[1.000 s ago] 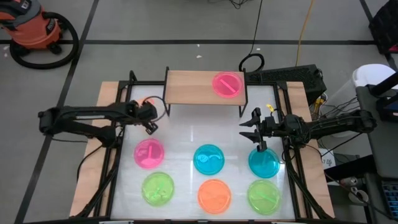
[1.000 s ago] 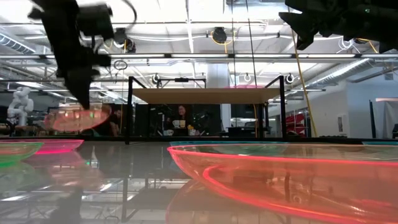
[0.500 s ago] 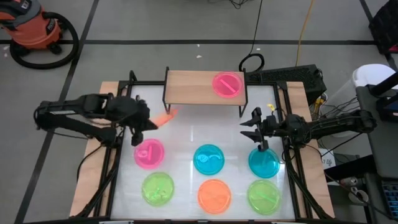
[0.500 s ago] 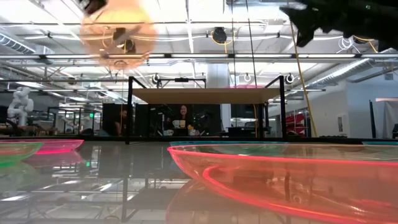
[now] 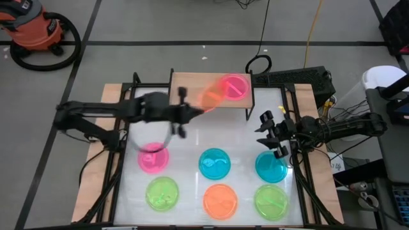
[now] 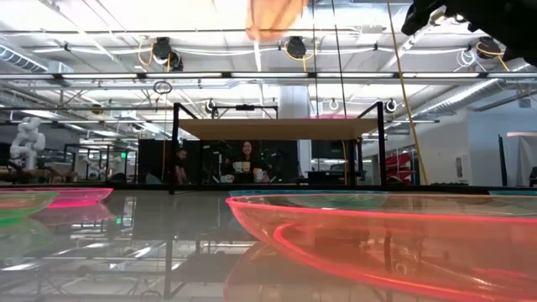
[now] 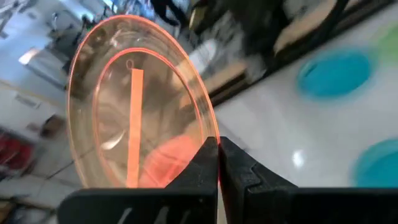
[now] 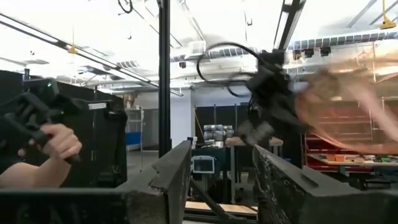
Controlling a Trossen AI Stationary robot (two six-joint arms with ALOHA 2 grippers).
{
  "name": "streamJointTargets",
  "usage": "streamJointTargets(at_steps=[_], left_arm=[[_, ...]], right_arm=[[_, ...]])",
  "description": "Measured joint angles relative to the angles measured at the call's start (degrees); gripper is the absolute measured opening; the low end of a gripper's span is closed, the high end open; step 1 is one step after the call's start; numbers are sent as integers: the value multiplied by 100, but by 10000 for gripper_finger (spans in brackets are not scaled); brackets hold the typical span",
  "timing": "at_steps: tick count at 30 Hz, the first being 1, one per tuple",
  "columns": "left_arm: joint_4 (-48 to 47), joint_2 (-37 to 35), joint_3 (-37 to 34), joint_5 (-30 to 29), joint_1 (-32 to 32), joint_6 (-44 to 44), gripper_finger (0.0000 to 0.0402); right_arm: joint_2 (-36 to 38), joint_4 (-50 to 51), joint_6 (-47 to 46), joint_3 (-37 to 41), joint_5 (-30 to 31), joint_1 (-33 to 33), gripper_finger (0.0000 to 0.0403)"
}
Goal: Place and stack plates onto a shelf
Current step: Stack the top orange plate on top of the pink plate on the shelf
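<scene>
We find the left gripper closed on the rim of an orange plate, which it carries edge-up in the air just at the front edge of the shelf; the left wrist view shows both fingers pinched together on the plate's lower rim. One pink plate already lies on the right end of the shelf. The right gripper waits with its jaws apart above the table, near a blue plate. In our judgement, the main risk is the thin edge grip: the plate is held by a narrow strip of rim and is tilted steeply, so a fast swing could let it slip or rotate between the fingers. A second risk is the plate striking the shelf's front edge or the pink plate if it comes down before it clears them, which could push the pink plate off the board. Release while the plate stands on edge would let it roll. We can read no brand, label or writing in any view
</scene>
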State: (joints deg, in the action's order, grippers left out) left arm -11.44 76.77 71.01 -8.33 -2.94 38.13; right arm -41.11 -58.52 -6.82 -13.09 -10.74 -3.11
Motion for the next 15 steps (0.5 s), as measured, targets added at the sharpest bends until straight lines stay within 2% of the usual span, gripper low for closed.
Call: streamJointTargets(at_steps=[7, 15], left_arm=[[-103, 1552, 1112, 78, -790, 791, 0], [-510, 2903, 2385, 137, -1153, 1486, 0]], right_arm=[[67, -73, 147, -1, -2, 0, 157], [154, -88, 147, -1, -7, 0, 157]])
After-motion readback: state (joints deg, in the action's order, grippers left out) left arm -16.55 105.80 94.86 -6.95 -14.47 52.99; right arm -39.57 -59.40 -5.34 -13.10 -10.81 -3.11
